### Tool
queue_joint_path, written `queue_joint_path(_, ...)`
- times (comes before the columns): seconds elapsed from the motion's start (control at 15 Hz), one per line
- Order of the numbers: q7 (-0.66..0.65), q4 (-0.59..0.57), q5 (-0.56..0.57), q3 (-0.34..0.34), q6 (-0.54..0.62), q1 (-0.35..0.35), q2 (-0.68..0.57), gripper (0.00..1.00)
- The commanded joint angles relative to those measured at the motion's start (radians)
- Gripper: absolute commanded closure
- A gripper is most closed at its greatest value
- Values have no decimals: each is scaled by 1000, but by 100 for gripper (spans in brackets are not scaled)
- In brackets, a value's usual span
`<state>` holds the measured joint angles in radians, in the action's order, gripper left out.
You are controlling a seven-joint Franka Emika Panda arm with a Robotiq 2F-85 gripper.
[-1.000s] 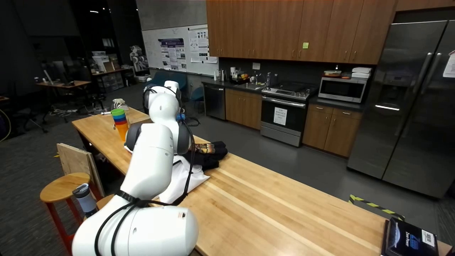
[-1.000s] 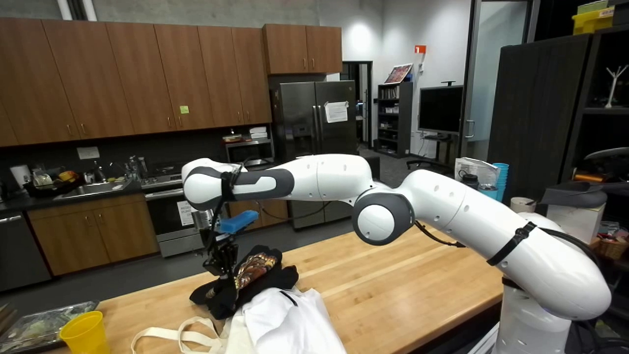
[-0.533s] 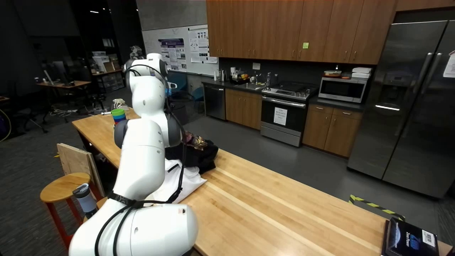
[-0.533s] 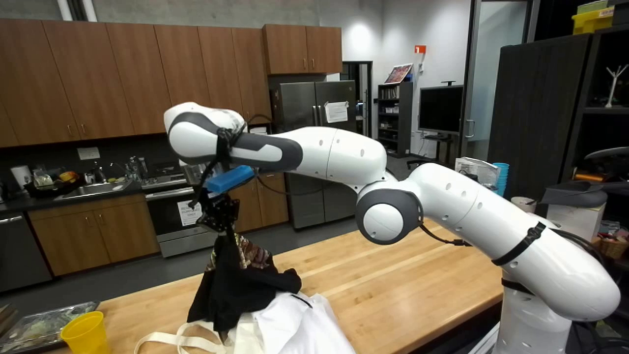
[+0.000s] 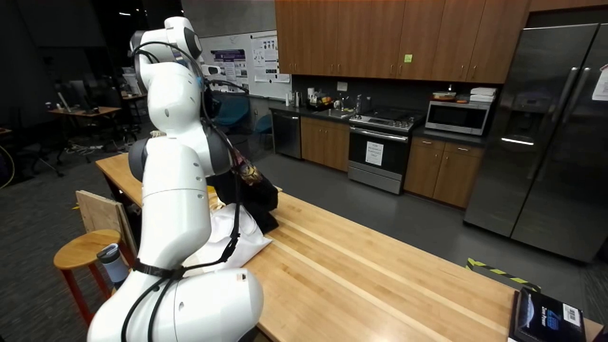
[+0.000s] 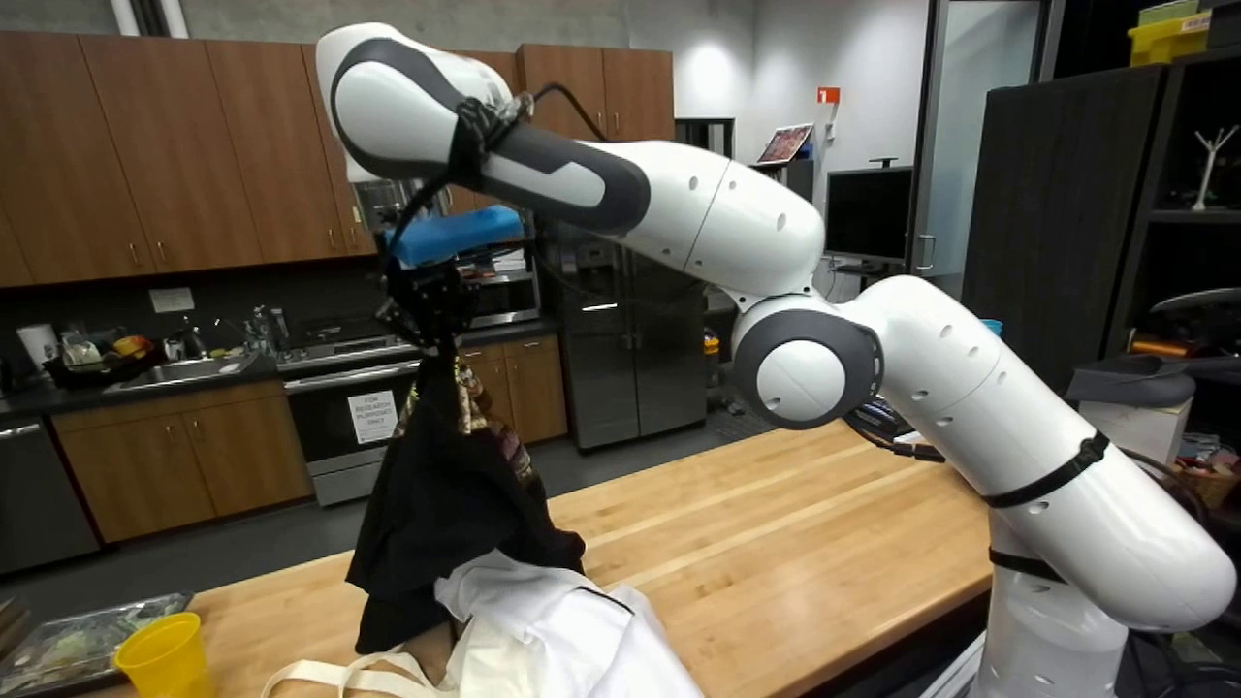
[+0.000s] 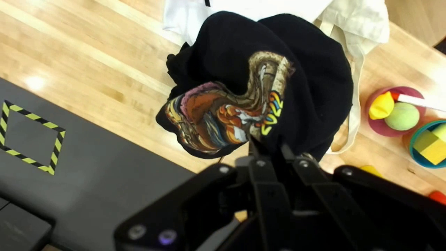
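Shirt (image 6: 436, 514) hangs clamped in the fingers of your gripper (image 7: 271, 145), beside white cloth (image 6: 582, 630) and tote (image 7: 364, 21), which lie toward the edge of the surface (image 6: 756, 528) opposite the stove (image 5: 394, 159).

Wrist view: fingers (image 7: 258, 149) blurred, white cloth (image 7: 251, 6) cropped by edge.

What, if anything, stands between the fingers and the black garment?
Nothing visible: the fingers are closed on the black garment, which hangs from them. Lower down, white cloth overlaps it in an exterior view.
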<state>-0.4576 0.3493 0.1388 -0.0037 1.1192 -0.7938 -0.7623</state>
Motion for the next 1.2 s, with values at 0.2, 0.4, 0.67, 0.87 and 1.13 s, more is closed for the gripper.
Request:
queue_joint_path(0.2,0,23,-3,-4,15,1,-21,91)
queue_joint_path(0.4,0,20,-3,-4,16,1,-25,98)
queue_joint_path(0.67,-71,7,77,-76,-26,12,63,98)
queue_joint_path(0.87,-166,1,109,-111,-57,20,115,98)
queue_joint_path(1.13,-307,0,147,-137,-147,32,198,98)
